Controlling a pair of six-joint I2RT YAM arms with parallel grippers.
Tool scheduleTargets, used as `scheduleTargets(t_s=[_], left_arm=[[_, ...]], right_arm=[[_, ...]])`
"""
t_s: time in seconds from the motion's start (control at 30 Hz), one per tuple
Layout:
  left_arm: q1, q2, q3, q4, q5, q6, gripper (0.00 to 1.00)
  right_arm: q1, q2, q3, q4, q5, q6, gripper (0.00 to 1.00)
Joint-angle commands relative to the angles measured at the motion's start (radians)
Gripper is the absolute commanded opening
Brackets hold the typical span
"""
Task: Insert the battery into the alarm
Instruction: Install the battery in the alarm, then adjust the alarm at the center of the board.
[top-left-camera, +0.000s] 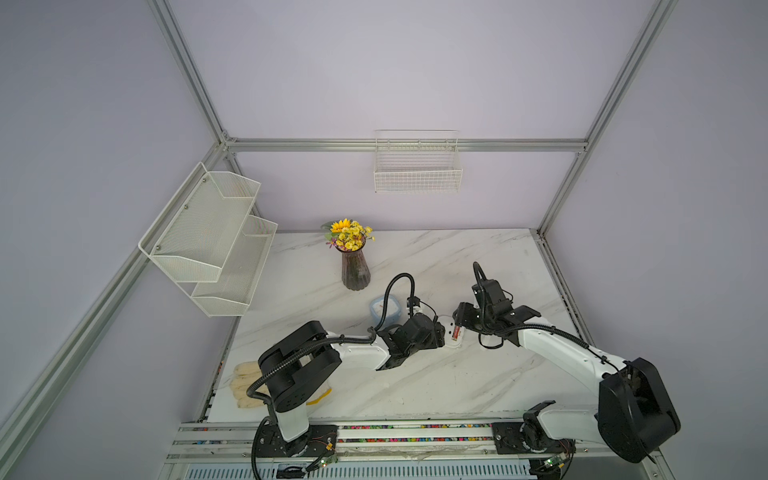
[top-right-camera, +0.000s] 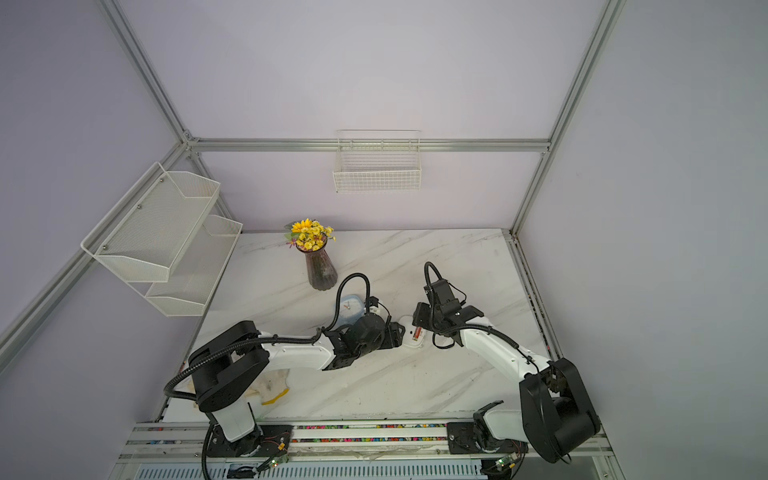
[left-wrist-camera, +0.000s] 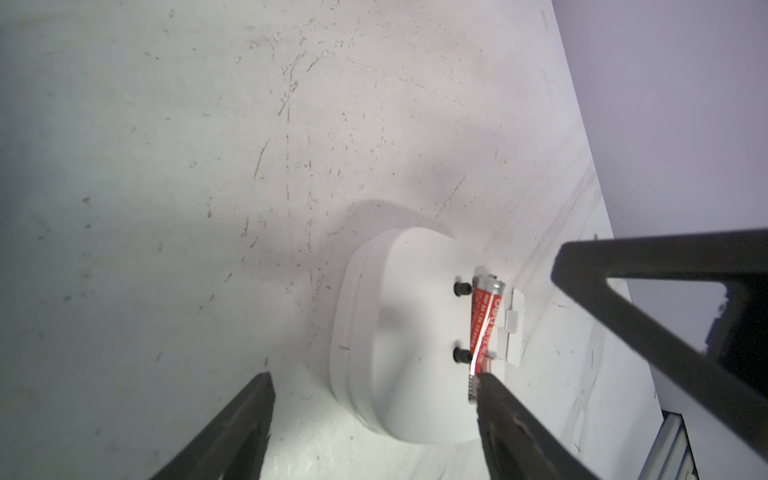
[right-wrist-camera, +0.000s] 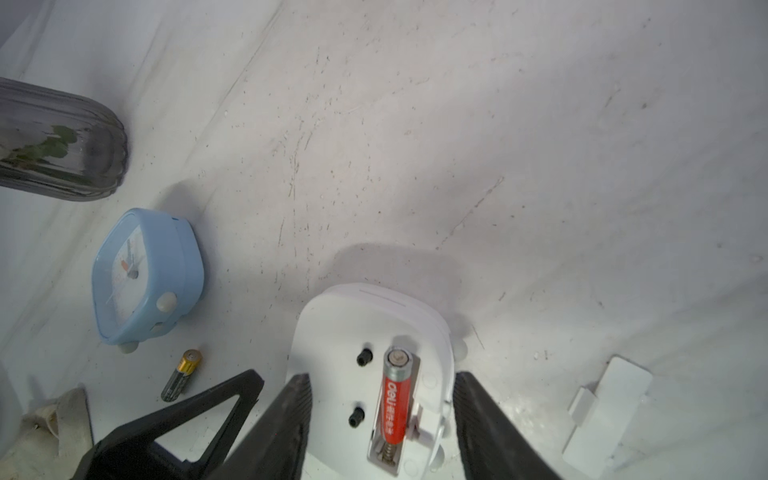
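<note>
Top views look down; wrist views closely share the alarm (left-wrist-camera: 395, 332).

You can read one brand only: "deli", in white letters along the red battery (right-wrist-camera: 394, 401) sitting in the white alarm (right-wrist-camera: 332, 332). Its smaller print and the figures on the blue clock (right-wrist-camera: 145, 278) are too blurred to read.

white alarm (right-wrist-camera: 353, 316), red battery (right-wrist-camera: 394, 411), blue clock (right-wrist-camera: 145, 270), marbled table (top-left-camera: 415, 382)
</note>
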Motion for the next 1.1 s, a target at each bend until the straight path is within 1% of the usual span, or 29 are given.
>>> scheduleTargets(t_s=[0.0,0.1,0.17,0.23,0.33,0.57,0.9,1.07], left_arm=[[0.001,-0.046,-0.026,0.018,0.025,-0.082,0.76],[-0.009,-0.046,-0.050,0.056,0.059,-0.127,0.75],[-0.017,-0.040,-0.049,0.065,0.069,-0.140,0.75],[-0.024,-0.028,-0.039,0.080,0.083,-0.154,0.75],[-0.028,-0.004,-0.021,0.105,0.101,-0.170,0.75],[-0.030,0.046,0.033,0.121,0.132,-0.175,0.75],[-0.002,0.083,0.057,0.126,0.108,-0.166,0.75],[0.027,0.080,0.059,0.126,0.106,-0.152,0.75]], right_arm=[[-0.029,0.066,0.044,0.039,0.025,-0.007,0.51],[-0.044,0.133,0.068,0.069,0.028,-0.016,0.42],[-0.054,0.176,0.077,0.089,0.018,-0.018,0.37],[-0.061,0.214,0.081,0.103,0.015,-0.023,0.30],[-0.066,0.252,0.080,0.105,0.020,-0.024,0.24],[-0.067,0.234,0.002,0.133,0.010,-0.014,0.23],[-0.063,0.132,-0.107,0.141,-0.030,0.023,0.22],[-0.021,0.086,-0.161,0.138,-0.035,0.073,0.21]])
